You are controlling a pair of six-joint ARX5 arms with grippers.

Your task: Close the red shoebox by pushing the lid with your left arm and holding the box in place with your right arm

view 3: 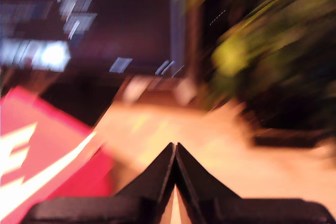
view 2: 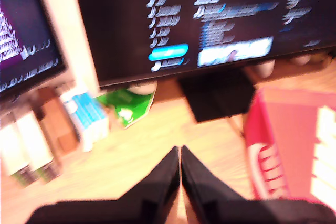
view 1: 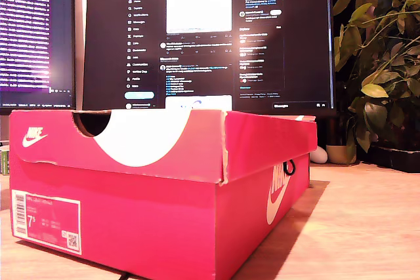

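Red shoebox point(view 1: 164, 195) fills the exterior view's foreground on the worktop point(view 1: 367, 227), lid point(view 1: 157, 142) resting down. Thin cardboard: light, slides easily, dents; press flat surfaces. My first tool point(view 2: 180, 153) and my second tool point(view 3: 176, 148) pinched shut, empty.

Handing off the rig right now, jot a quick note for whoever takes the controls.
My first gripper: shut, empty, above the table beside the red shoebox.
My second gripper: shut, empty, off the box's other side.
The box sits on the wooden table in front of the monitors; its lid looks down over the base.
Neither arm touches the box.
Left: confirm the lid is seated; both wrist views are blurred.
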